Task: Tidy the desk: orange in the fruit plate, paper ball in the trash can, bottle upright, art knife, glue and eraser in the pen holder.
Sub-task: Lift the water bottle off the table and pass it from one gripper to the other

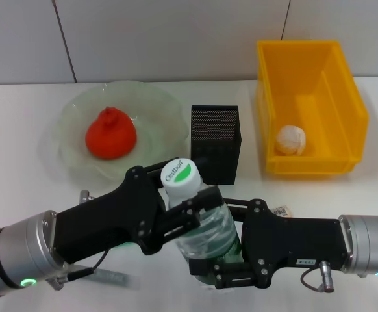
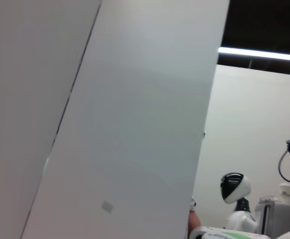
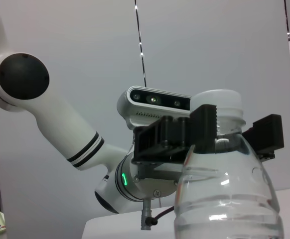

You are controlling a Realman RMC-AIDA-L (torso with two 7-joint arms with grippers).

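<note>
Jaws of left gripper (image 1: 179, 218) clamp bottle (image 1: 199, 224) neck, lower centre; right gripper (image 1: 225, 260) braces base, grip unclear, keeping bottle upright above desk (image 1: 20, 117).

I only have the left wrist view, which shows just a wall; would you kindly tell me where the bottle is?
Observer: The bottle is held upright above the desk, with the left gripper shut on its neck.
Operator: Thank you. Where is the right gripper?
Observer: The right gripper is at the bottle's lower part, reaching in from the right.
Operator: Is the orange put away?
Observer: Yes, the orange sits in the plate.
</note>
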